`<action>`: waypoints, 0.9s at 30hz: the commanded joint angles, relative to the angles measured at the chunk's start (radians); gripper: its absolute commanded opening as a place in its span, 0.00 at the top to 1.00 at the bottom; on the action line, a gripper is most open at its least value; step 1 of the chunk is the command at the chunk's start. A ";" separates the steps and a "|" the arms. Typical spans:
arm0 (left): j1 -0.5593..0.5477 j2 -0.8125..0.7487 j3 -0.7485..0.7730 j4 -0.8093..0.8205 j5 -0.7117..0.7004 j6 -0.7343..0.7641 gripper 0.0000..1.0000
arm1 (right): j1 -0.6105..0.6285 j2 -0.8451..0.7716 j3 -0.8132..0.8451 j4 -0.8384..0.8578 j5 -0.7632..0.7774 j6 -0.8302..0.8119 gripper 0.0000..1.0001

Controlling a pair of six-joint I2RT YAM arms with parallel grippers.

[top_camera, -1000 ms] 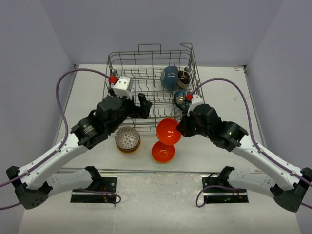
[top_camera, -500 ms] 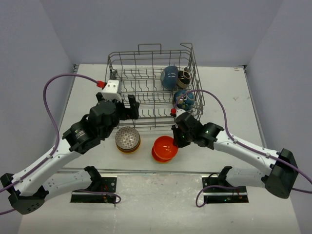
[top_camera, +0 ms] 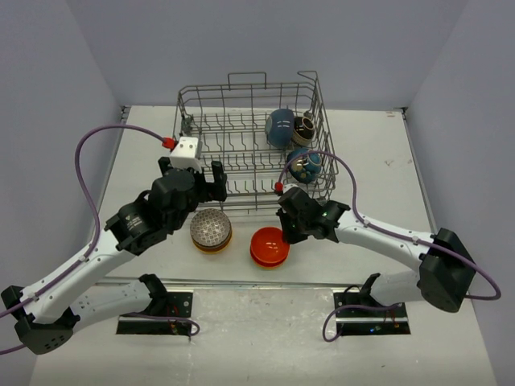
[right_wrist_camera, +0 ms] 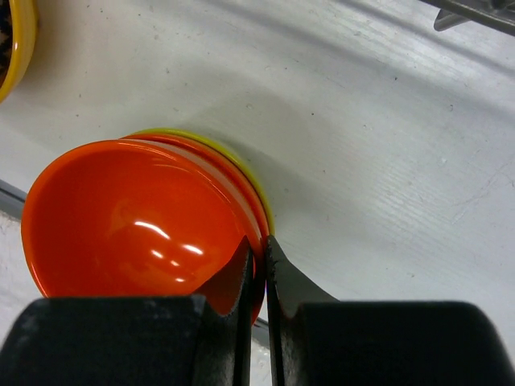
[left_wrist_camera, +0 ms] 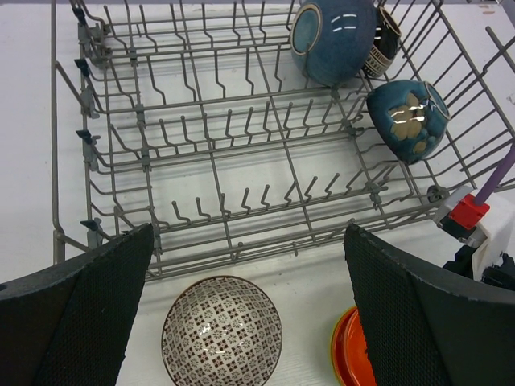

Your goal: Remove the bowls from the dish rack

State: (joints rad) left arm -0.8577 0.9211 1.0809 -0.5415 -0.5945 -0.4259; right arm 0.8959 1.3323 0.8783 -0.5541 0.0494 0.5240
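Note:
The grey wire dish rack (top_camera: 241,133) holds a blue bowl (top_camera: 279,127), a black-and-cream bowl (top_camera: 305,127) and a dark teal patterned bowl (top_camera: 305,166) at its right end; the left wrist view shows the rack (left_wrist_camera: 201,161) and these bowls too. In front of it, an orange bowl (top_camera: 269,245) sits nested on a stack with red and yellow-green rims (right_wrist_camera: 241,165). My right gripper (right_wrist_camera: 257,249) is shut on the orange bowl's (right_wrist_camera: 129,217) rim, one finger inside, one outside. My left gripper (left_wrist_camera: 248,241) hangs open and empty over the rack's front edge.
A brown-and-white patterned bowl (top_camera: 211,228) sits upright on a yellow one left of the orange stack, just in front of the rack and below my left gripper (top_camera: 193,173). Purple cables loop from both wrists. The table's front edge runs close in front of the stacks.
My right gripper has brought the tilted orange bowl down and left onto the red stack. My left gripper has drawn back to the left from the rack's front, still open.

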 commanded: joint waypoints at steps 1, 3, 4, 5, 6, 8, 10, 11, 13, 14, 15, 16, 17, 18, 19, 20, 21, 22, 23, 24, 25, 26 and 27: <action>0.003 -0.021 -0.013 0.003 -0.039 0.016 0.00 | 0.005 0.001 0.007 0.051 0.032 0.027 0.98; 0.003 -0.027 -0.018 0.003 -0.042 0.016 0.00 | 0.005 0.004 0.008 0.040 0.036 0.030 0.96; 0.002 -0.028 -0.018 0.003 -0.047 0.016 0.00 | 0.005 0.004 0.011 0.037 0.050 0.033 0.93; 0.003 -0.031 -0.019 0.005 -0.048 0.016 0.00 | 0.005 0.002 0.010 0.034 0.050 0.036 0.90; 0.003 -0.031 -0.022 0.006 -0.051 0.016 0.00 | 0.005 -0.007 0.010 0.030 0.052 0.036 0.81; 0.003 -0.031 -0.024 0.005 -0.053 0.016 0.00 | 0.005 -0.019 0.008 0.026 0.046 0.037 0.78; 0.003 -0.028 -0.027 0.009 -0.051 0.016 0.00 | 0.006 -0.042 0.010 0.025 0.041 0.036 0.72; 0.003 -0.025 -0.027 0.011 -0.051 0.016 0.00 | 0.006 -0.050 0.011 0.023 0.037 0.037 0.70; 0.003 -0.022 -0.029 0.014 -0.050 0.016 0.00 | 0.008 -0.068 0.013 0.017 0.033 0.034 0.65; 0.003 -0.019 -0.029 0.015 -0.048 0.016 0.00 | 0.009 -0.073 0.013 0.013 0.032 0.034 0.64; 0.003 -0.018 -0.029 0.017 -0.048 0.016 0.00 | 0.008 -0.076 0.014 0.011 0.032 0.033 0.63; 0.003 -0.018 -0.027 0.017 -0.047 0.018 0.00 | 0.008 -0.084 0.016 0.007 0.032 0.033 0.62; 0.003 -0.015 -0.029 0.018 -0.047 0.018 0.00 | 0.008 -0.087 0.017 -0.003 0.038 0.034 0.63; 0.003 -0.014 -0.027 0.018 -0.047 0.018 0.00 | 0.008 -0.091 0.017 -0.009 0.043 0.033 0.65; 0.003 -0.014 -0.029 0.017 -0.047 0.018 0.00 | 0.008 -0.100 0.014 -0.012 0.046 0.033 0.70; 0.003 -0.013 -0.029 0.018 -0.048 0.018 0.00 | 0.008 -0.107 0.014 -0.013 0.047 0.031 0.84; 0.003 -0.014 -0.029 0.017 -0.050 0.019 0.00 | 0.008 -0.110 0.008 -0.007 0.043 0.030 0.88; 0.003 -0.013 -0.030 0.020 -0.050 0.018 0.00 | 0.009 -0.111 0.005 -0.003 0.040 0.028 0.90; 0.002 -0.011 -0.030 0.020 -0.048 0.018 0.00 | 0.008 -0.104 0.002 -0.001 0.037 0.028 0.93; 0.003 -0.011 -0.029 0.020 -0.047 0.018 0.00 | 0.008 -0.096 -0.002 0.005 0.035 0.027 0.95; 0.003 -0.011 -0.029 0.020 -0.045 0.018 0.00 | 0.008 -0.087 -0.004 0.008 0.033 0.027 0.96; 0.003 -0.011 -0.029 0.020 -0.045 0.018 0.00 | 0.008 -0.068 -0.005 0.014 0.032 0.028 0.96; 0.003 -0.011 -0.029 0.020 -0.045 0.021 0.00 | 0.008 -0.061 -0.010 0.017 0.032 0.031 0.97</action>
State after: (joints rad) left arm -0.8577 0.9104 1.0515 -0.5415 -0.6178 -0.4248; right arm 0.8970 1.2545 0.8764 -0.5587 0.0685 0.5510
